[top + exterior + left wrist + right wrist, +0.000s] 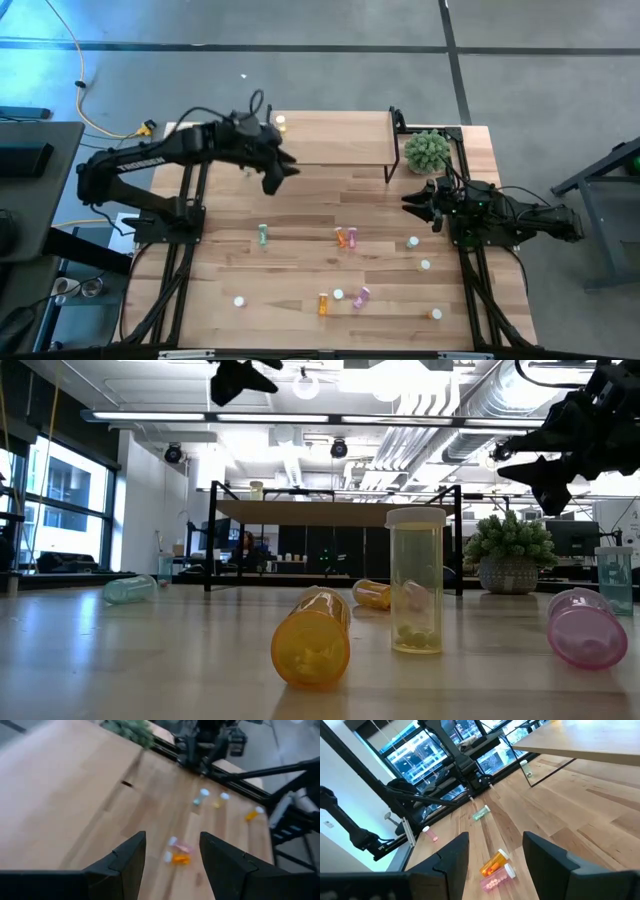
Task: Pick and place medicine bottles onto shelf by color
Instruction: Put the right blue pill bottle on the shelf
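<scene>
Lying sideways, orange bottle (pixel 312 636), base seemingly toward camera.

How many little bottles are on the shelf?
1: a medicine bottle stands at the shelf's left end. The left arm covers some shelf, so more may hide.

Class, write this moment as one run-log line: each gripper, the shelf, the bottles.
left gripper: open, empty, by shelf | right gripper: open, empty | shelf: one yellow bottle | other bottles: on table
</scene>
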